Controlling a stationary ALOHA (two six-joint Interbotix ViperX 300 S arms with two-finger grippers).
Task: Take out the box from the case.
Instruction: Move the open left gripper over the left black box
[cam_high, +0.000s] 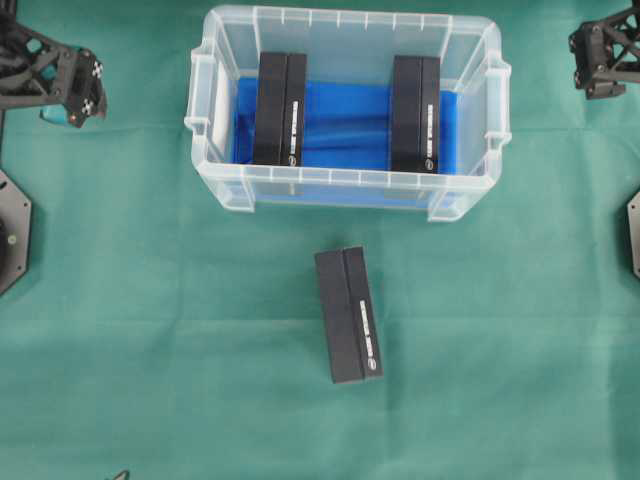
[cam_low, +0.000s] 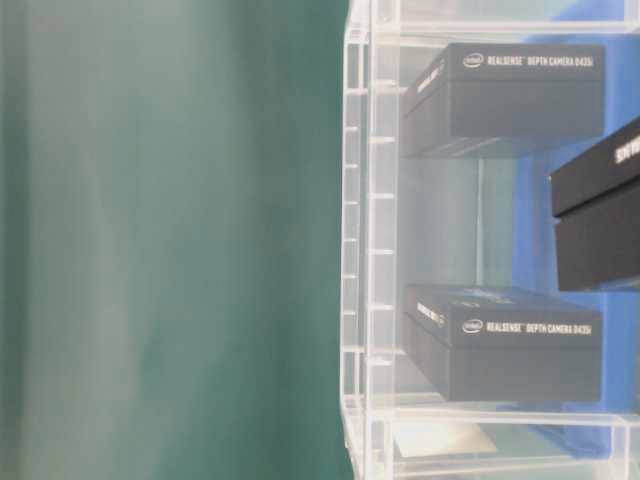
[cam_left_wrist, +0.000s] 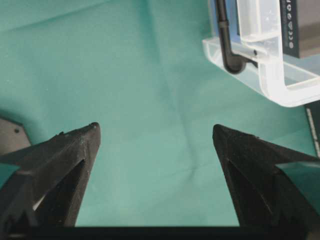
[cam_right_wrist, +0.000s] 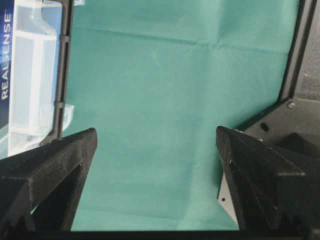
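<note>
Clear translucent plastic case (cam_high: 349, 195) with rimmed edge, side handles and blue floor lining sits at the far middle of the green cloth-covered table (cam_high: 150, 330). Two black rectangular cardboard boxes stand inside it, well apart: one toward the left wall (cam_high: 279, 108), one toward the right wall (cam_high: 415, 113). Both lie lengthwise front to back, white print along one face. Table-level view reads "REALSENSE DEPTH CAMERA D435i" on both box ends through the clear wall.

A third black rectangular box (cam_high: 349, 315) stands on its long narrow side on the cloth outside the case, just in front of its near wall, slightly skewed, not touching it.

Left gripper (cam_left_wrist: 156, 131): fingers (cam_left_wrist: 75, 150) spread wide, nothing between them, only green cloth below. It hangs at the far left of the table, clear of the case; one case corner and handle show at the upper right of the wrist view.

Right gripper (cam_right_wrist: 156, 134): fingers (cam_right_wrist: 250, 155) spread wide, empty, over bare cloth at the far right, apart from the case.
</note>
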